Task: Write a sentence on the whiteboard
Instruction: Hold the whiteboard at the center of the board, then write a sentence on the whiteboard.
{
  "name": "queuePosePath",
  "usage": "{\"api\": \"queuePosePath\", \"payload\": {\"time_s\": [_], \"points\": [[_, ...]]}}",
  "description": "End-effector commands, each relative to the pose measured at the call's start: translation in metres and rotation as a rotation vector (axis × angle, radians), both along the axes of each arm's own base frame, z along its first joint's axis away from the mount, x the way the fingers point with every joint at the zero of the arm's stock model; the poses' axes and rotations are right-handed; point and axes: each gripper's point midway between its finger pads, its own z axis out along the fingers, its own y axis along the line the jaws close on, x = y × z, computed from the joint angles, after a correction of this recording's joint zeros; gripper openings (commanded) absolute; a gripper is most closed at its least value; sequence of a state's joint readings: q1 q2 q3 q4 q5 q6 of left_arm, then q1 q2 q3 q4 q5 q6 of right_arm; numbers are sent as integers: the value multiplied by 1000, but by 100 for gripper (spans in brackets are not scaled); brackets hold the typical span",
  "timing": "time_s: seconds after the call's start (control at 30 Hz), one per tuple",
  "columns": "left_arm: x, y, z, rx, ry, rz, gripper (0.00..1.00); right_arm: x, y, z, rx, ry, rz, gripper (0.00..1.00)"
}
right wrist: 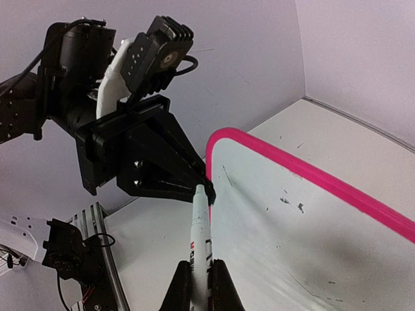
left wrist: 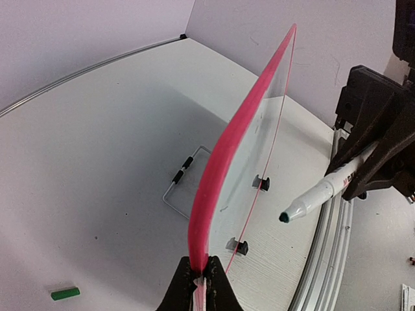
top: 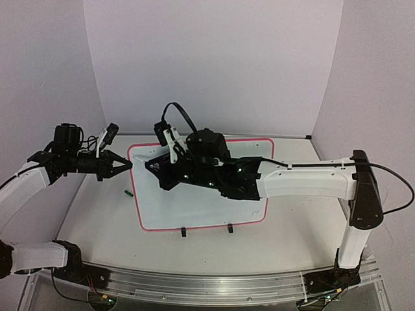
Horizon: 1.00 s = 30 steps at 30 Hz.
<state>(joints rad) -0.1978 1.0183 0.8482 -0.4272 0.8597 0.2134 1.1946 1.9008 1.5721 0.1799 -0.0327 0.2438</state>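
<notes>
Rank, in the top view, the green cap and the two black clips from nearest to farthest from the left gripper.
1. Green cap, on the table, close by the left gripper.
2. Left clip, on the board's near edge.
3. Right clip, farther right.

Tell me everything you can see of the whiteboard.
The whiteboard is a large white rectangle with rounded corners and a thin pink-red frame, smooth-looking. Two small black clips sit on its near long edge. Its face bears only faint grey smudges, no writing. The left gripper is shut on its left edge; the right gripper's uncapped marker points near there, contact unclear.
</notes>
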Motion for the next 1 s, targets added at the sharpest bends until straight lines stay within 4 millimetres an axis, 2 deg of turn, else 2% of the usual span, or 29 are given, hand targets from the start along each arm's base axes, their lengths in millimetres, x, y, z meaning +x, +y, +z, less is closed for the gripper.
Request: {"api": "queuePosePath", "payload": {"time_s": [0.0,0.27,0.57,0.73,0.97], "points": [[0,3,-12,36,16,15,0,14,6,19,47,-22,-40,0],[-1,2,-11,34,17,11,0,27,9,10,29,-2,-61,0],[-2,2,-11,32,17,7,0,41,0,-2,7,20,-128,0],[-2,2,-10,31,16,6,0,38,-5,-16,-18,43,-127,0],[-2,2,-10,32,17,8,0,22,-11,-39,-51,104,-71,0]]}}
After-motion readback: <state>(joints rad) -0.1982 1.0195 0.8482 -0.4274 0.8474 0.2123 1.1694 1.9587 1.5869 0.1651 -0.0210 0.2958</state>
